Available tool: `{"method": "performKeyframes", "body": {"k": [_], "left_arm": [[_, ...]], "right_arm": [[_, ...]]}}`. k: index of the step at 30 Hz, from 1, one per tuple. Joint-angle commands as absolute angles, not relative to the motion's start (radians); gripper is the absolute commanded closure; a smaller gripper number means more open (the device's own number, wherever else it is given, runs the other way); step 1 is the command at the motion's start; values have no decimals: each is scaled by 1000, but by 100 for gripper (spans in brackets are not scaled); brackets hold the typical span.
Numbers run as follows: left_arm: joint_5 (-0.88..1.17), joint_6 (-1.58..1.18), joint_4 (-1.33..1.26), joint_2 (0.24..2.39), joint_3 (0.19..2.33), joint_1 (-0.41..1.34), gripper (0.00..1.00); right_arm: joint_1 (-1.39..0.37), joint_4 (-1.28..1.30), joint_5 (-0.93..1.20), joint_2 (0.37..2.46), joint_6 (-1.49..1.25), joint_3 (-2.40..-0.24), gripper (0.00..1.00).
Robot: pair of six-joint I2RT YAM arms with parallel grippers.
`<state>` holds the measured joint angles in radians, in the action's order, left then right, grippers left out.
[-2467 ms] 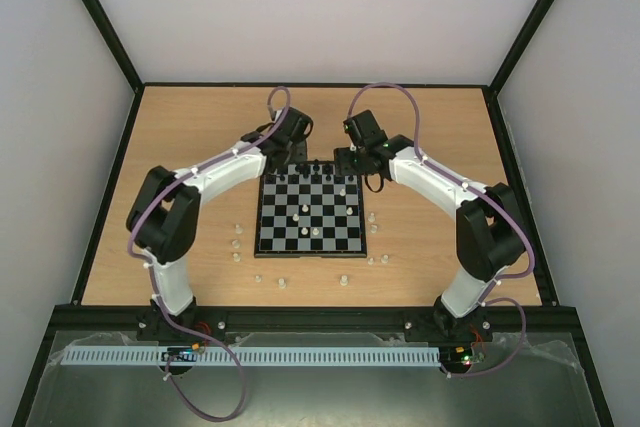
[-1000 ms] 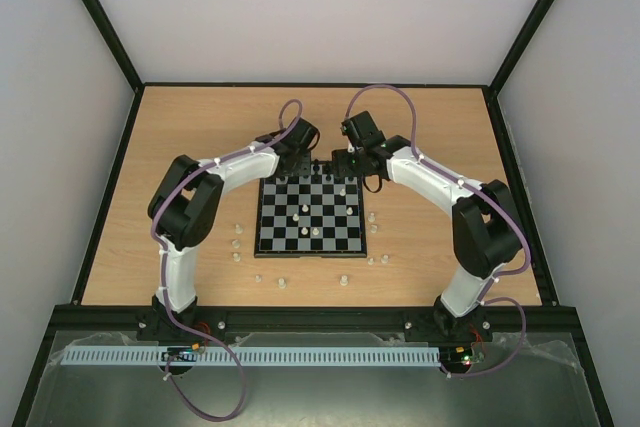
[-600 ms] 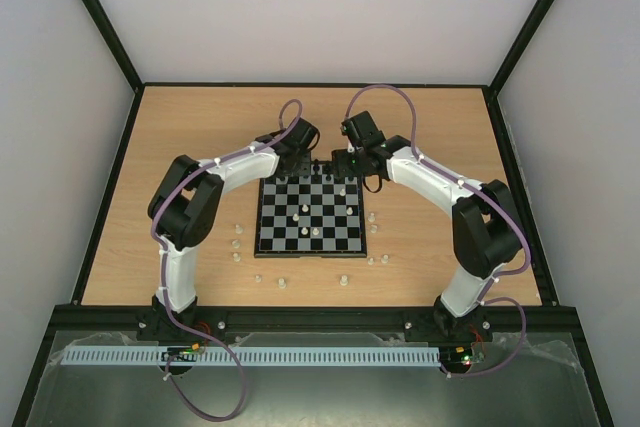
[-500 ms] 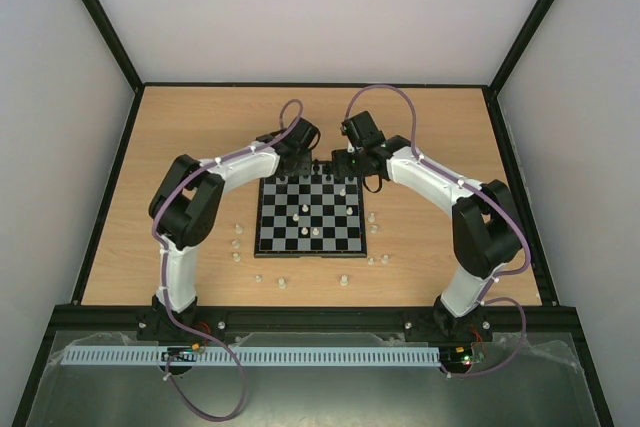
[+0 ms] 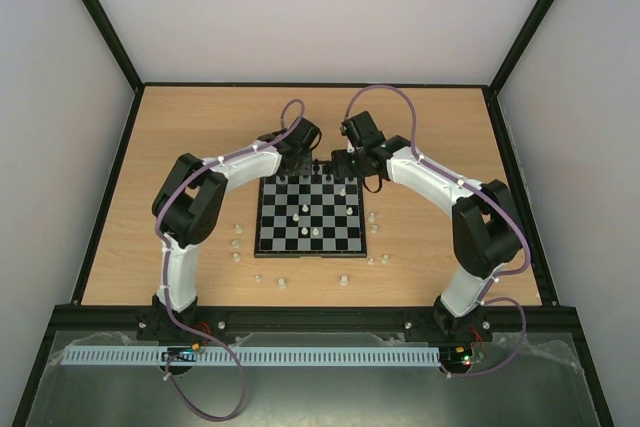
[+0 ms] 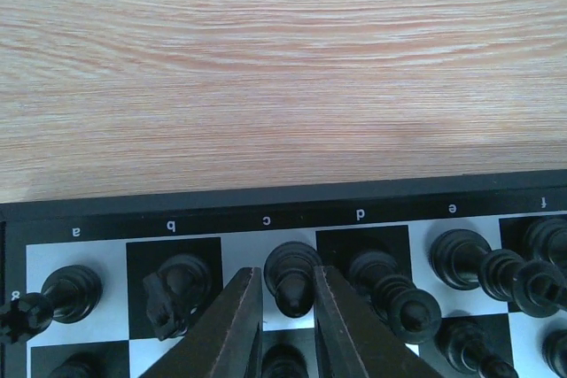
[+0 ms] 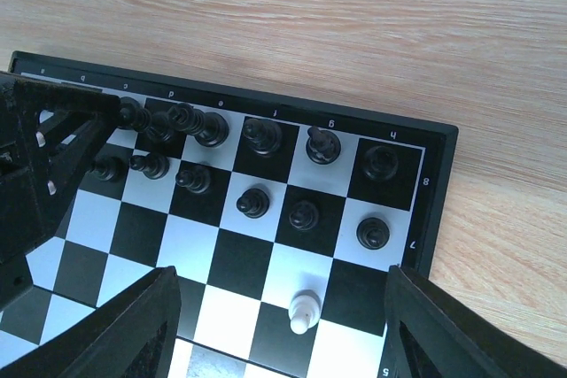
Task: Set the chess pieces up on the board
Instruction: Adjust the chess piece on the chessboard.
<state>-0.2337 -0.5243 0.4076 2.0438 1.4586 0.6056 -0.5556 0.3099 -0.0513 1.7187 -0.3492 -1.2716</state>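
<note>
The board (image 5: 258,229) lies mid-table, with black pieces along its far rows and a few whitish pieces (image 5: 305,209) mid-board. My left gripper (image 5: 300,165) is at the far left edge. In the left wrist view (image 6: 285,276) its fingers (image 6: 244,307) close around a black piece (image 6: 292,272) standing on the c8 square. My right gripper (image 5: 345,160) hovers over the far right corner, wide open and empty (image 7: 283,325). Below it stands a white pawn (image 7: 304,314), with black pieces (image 7: 252,203) in two rows beyond.
Loose whitish pieces lie on the wooden table left of the board (image 5: 236,244), in front of it (image 5: 281,282) (image 5: 344,280) and to its right (image 5: 372,217) (image 5: 384,259). A black frame edges the table (image 5: 110,197). The two wrists are close together at the board's far edge.
Between 2.5 s and 1.0 s ago, the left arm's elbow swung inward and its gripper shifted right along the board's far edge. Since then it has barely moved. The right arm has hardly moved.
</note>
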Motion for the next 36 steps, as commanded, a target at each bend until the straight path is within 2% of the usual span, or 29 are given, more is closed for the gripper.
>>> {"method": "performKeyframes", "body": {"k": [1, 23, 36], "left_arm": [[-259, -523, 444, 2042, 1476, 605, 81], [-263, -530, 434, 2000, 1418, 609, 81], [-272, -527, 452, 1944, 1440, 629, 72]], "right_arm": [[-552, 316, -40, 1731, -354, -1262, 36], [-552, 314, -21, 1731, -353, -1260, 37], [-552, 315, -16, 1729, -353, -1257, 37]]}}
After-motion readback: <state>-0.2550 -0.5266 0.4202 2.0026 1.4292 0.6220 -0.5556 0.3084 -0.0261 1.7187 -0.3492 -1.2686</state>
